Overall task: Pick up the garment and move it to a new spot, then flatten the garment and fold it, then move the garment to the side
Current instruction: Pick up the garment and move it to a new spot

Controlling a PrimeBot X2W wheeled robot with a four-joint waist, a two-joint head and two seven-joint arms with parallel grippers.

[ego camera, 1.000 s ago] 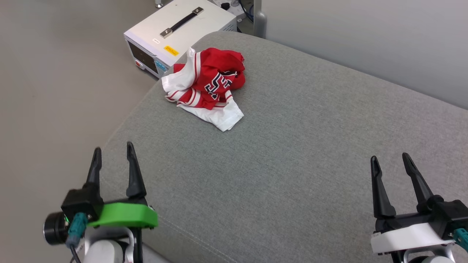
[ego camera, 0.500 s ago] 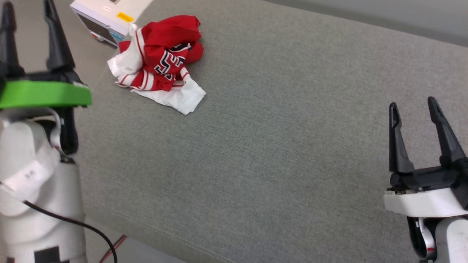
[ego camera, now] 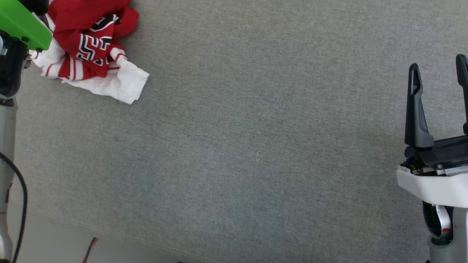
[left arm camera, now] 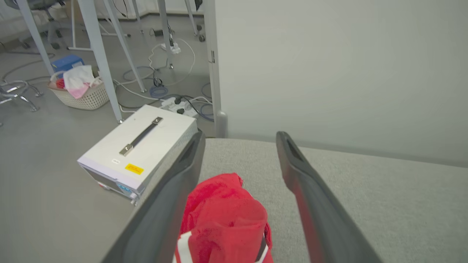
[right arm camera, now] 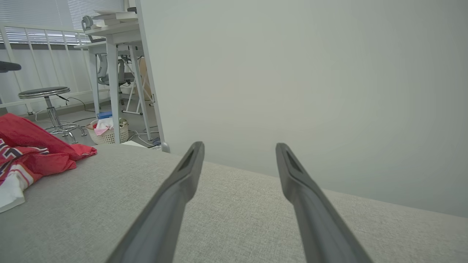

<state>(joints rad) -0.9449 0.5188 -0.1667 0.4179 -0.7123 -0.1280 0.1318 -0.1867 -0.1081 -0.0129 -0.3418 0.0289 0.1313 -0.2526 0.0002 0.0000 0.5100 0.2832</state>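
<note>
Head view puts the garment (ego camera: 91, 47) at the far left corner of a grey fabric cushion (ego camera: 256, 146), crumpled into a heap. The heap is red cloth with a white sleeve spilling toward the middle and red-white striped trim along one edge. Black, white-edged print shows on a fold, but it is too creased to read as a word or number.

Left wrist view shows the left hand (left arm camera: 240, 136) over that heap. Its two dark fingers are spread wide and clamp nothing, and the red cloth shows between them. Whether the left finger touches the cloth I cannot tell.

On the floor just beside the cushion's corner stands a white box (left arm camera: 146, 142) with a black strap handle. It carries a yellow sticker (left arm camera: 134, 168) and a small white label (left arm camera: 116, 161), and the writing on both is too small to read. Farther off, a pale basket (left arm camera: 82, 96) holds white and pink cloths beside desk legs and loose cables.

The right hand (ego camera: 437, 64) is well apart from the garment, at the cushion's right side. Its fingers are parted too and hold nothing above bare fabric, and a plain pale wall panel (right arm camera: 310, 73) rises beyond them.
</note>
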